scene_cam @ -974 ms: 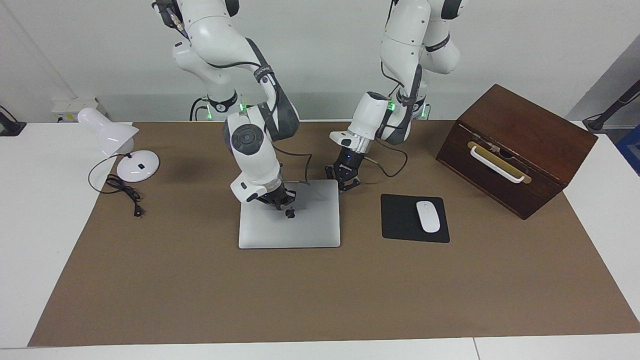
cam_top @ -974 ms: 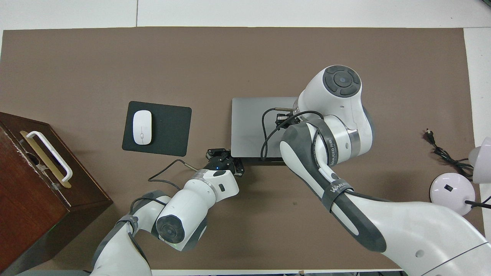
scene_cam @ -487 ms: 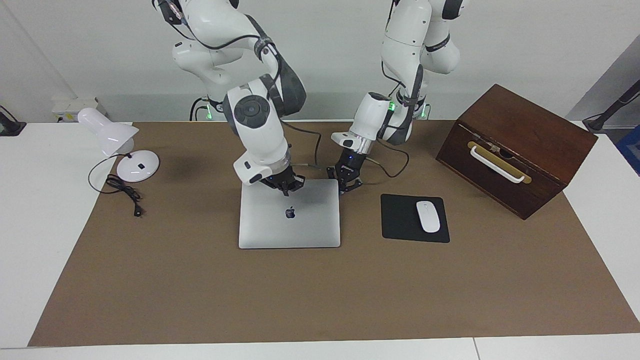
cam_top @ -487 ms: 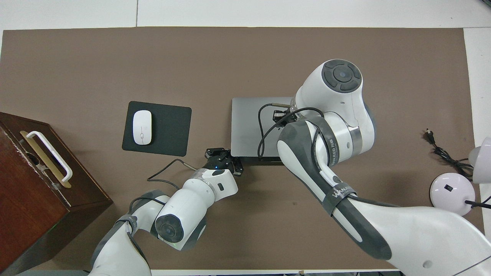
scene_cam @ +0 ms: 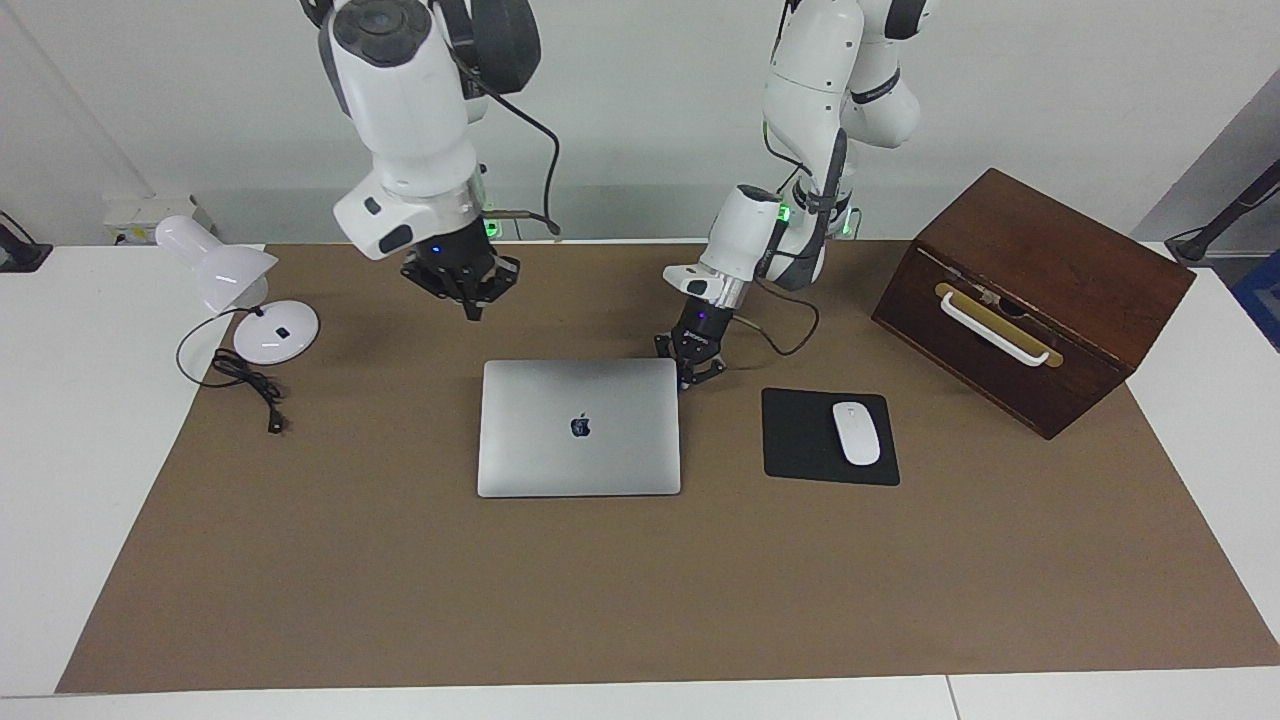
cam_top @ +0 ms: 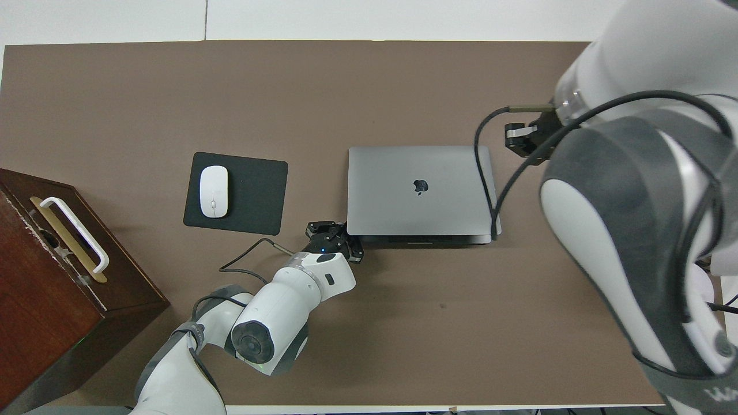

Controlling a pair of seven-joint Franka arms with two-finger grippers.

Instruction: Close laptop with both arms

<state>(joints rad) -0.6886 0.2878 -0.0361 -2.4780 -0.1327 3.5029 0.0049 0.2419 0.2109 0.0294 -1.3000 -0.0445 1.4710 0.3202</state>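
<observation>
1. The laptop (scene_cam: 579, 428) has a smooth, matt metal lid.
2. My arms' shells are glossy white plastic.
3. The wooden box (scene_cam: 1030, 298) looks dark and polished.
4. The table cover (scene_cam: 640, 590) is matt brown.

A white mouse (scene_cam: 856, 432) lies on a black mouse pad (scene_cam: 800, 440) near a wooden box (scene_cam: 1040, 290).

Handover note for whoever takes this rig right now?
Left gripper: low at the corner of the thin silver-grey laptop nearest the robots, on the left arm's side; fingers shut.
Right gripper: raised over the brown mat, off the laptop, holding nothing.
Laptop: lid lowered but still ajar, logo up, beside the black mouse pad with the white mouse.
Done: laptop lid mostly lowered.
Left: probably close the lid fully and pull the left arm away.
</observation>
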